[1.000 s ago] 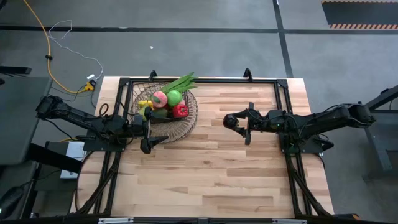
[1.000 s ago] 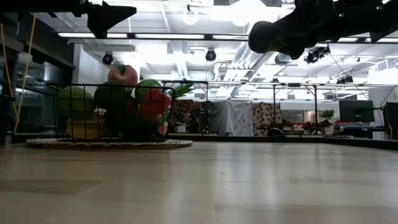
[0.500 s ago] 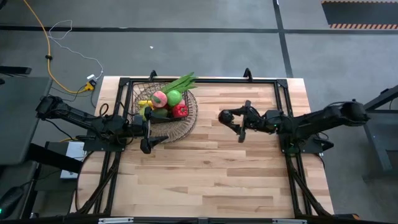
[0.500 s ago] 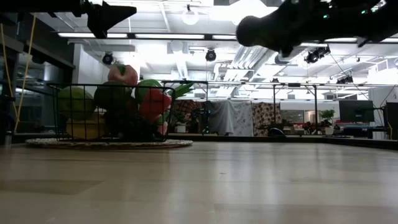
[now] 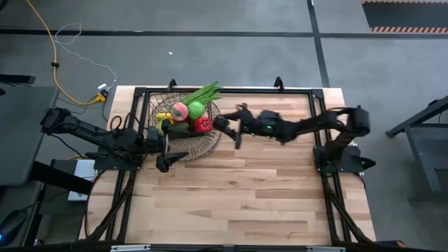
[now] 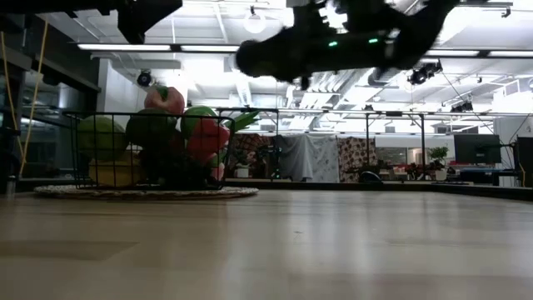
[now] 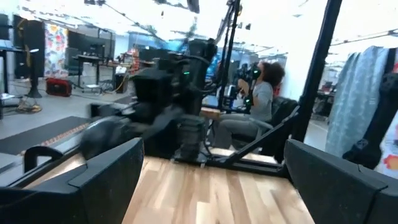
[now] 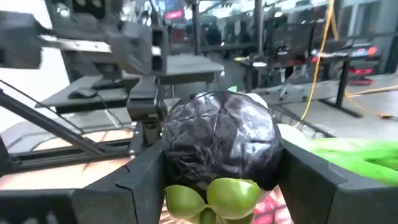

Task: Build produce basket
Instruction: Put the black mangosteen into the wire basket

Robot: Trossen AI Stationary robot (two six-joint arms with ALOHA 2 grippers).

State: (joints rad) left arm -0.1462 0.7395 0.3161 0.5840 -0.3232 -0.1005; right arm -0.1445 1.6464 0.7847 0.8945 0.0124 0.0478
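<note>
I'm looking down on a pale wooden table [image 5: 238,189] ringed by a black frame, set in an open workshop with grey floor. The basket [image 5: 183,124] sits at the far left part of the table, and the produce [image 5: 187,115] is piled inside it: pink, green, red and yellow pieces, with leafy stalks [image 5: 203,93] poking over the far rim. My right gripper [image 5: 225,127] is stretched across to the basket's right edge, raised above the tabletop, its jaws clamped on a dark purple cabbage [image 8: 217,140] with a green base. My left gripper [image 5: 166,159] hangs just beside the basket's near edge, jaws spread wide and empty. A seated person [image 7: 252,106] shows beyond the table.
</note>
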